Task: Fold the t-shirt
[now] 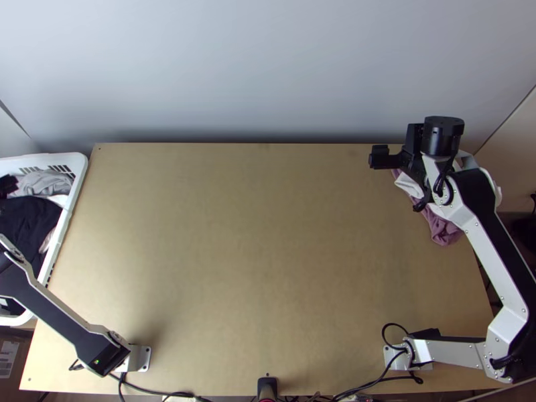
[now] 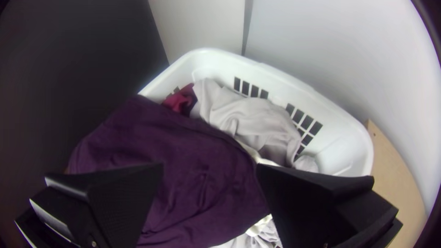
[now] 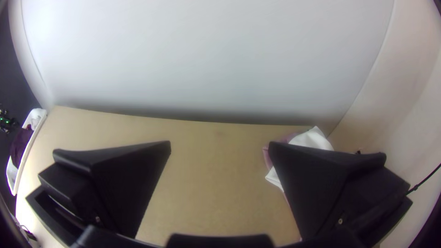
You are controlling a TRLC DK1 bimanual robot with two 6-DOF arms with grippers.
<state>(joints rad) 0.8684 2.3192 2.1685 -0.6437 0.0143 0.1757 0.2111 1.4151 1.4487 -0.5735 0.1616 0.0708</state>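
Observation:
My right gripper [image 1: 387, 158] stands over the table's far right corner, beside a small pile of white and mauve cloth [image 1: 442, 229]. In the right wrist view the right gripper [image 3: 219, 151] is open with nothing between its fingers; part of the white cloth [image 3: 312, 139] shows behind one finger. The left wrist view has my left gripper [image 2: 209, 172] open above the laundry basket [image 2: 294, 82]. Dark purple cloth [image 2: 183, 151] lies bunched under and between its fingers, with light grey cloth [image 2: 248, 117] behind. Which cloth is the t-shirt I cannot tell.
A bare wooden table [image 1: 268, 254] stretches between the arms. The white basket [image 1: 67, 208] stands at its left edge, holding dark and grey clothes. A pale wall [image 1: 268, 74] rises behind the far edge. Cables [image 1: 167, 394] run along the near edge.

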